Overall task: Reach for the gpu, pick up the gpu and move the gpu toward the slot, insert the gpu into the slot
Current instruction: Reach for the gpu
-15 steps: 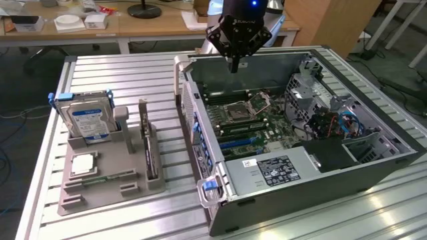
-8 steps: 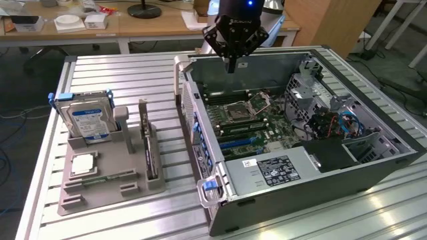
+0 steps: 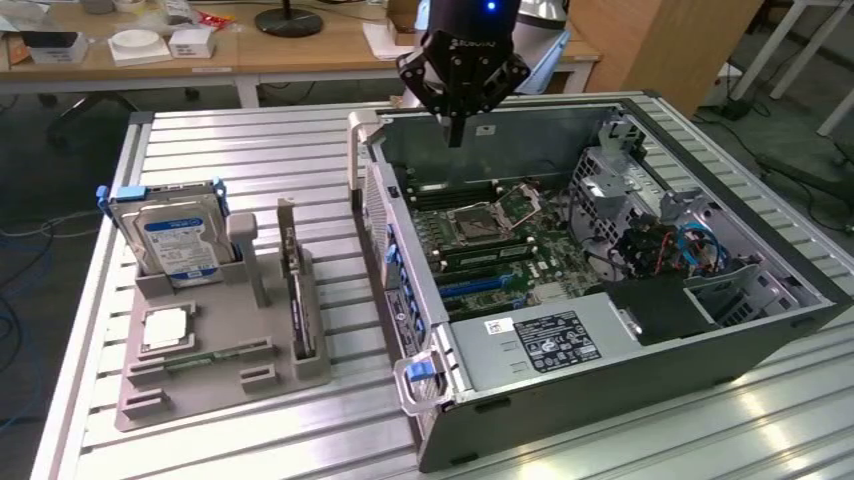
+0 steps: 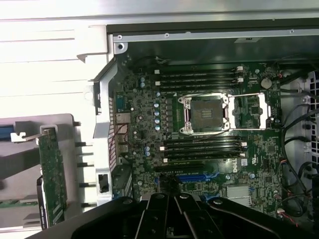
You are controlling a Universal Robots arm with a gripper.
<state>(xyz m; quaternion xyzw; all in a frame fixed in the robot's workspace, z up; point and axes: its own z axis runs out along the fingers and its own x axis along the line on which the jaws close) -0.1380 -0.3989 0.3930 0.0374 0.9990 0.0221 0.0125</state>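
The gpu (image 3: pixel 296 295) stands on edge in a grey holder (image 3: pixel 214 385) on the exterior view's left, its silver bracket toward the far end. In the wrist view the gpu (image 4: pixel 52 174) shows as a green card beside the case wall. The slot (image 3: pixel 474 287) is a blue strip on the green motherboard inside the open computer case; in the wrist view the slot (image 4: pixel 192 177) lies just past my fingers. My gripper (image 3: pixel 457 135) hangs shut and empty above the far part of the case, well apart from the gpu. From the wrist view my gripper (image 4: pixel 172 201) looks down on the motherboard.
A blue-labelled hard drive (image 3: pixel 180 240) and a square processor chip (image 3: pixel 164 328) sit in the same holder. The case (image 3: pixel 574 395) has tall walls, a drive cage and cables at the exterior view's right. The processor socket (image 4: pixel 205 113) and black memory strips (image 4: pixel 199 79) lie mid-board.
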